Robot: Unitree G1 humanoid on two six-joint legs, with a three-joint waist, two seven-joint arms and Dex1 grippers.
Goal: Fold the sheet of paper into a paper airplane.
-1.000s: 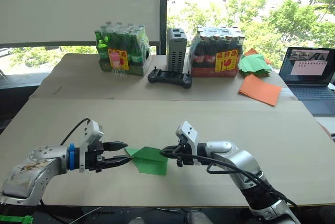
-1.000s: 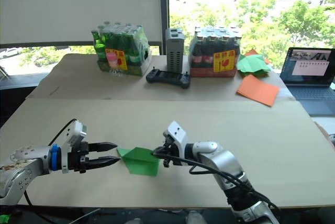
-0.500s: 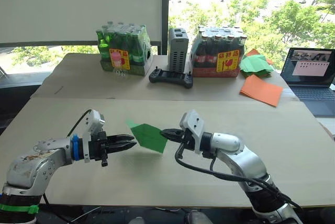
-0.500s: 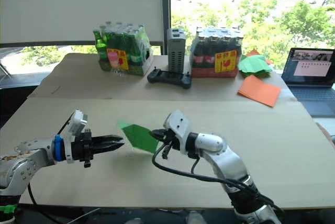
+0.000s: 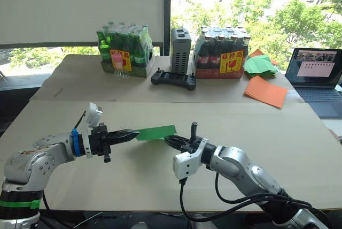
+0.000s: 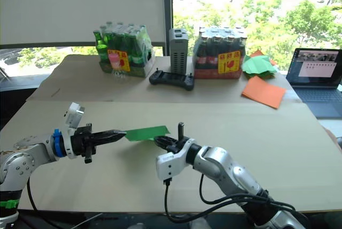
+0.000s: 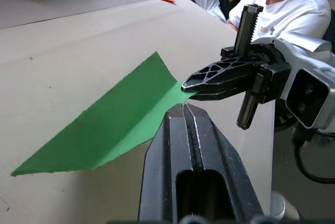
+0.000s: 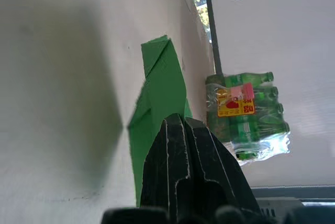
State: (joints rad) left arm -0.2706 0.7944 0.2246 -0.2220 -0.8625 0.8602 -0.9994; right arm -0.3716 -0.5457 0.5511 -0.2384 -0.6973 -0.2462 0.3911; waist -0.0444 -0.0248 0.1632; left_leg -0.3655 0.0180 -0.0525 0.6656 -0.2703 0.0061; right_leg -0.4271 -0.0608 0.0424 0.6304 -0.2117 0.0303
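Beige surface (image 5: 299, 149), near front edge: folded bright green paper airplane (image 5: 155, 132) held aloft, left pincer (image 5: 132, 133) and right pincer (image 5: 170, 140) each pinching one end.

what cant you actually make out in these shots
- Paper airplane: in the eye views it is edge-on, so its folds are unreadable.
- Its tail end: in the right wrist view, covered by the right gripper.
- Bottle pack labels: too small to read.
- Laptop: cut off by the frame edge.
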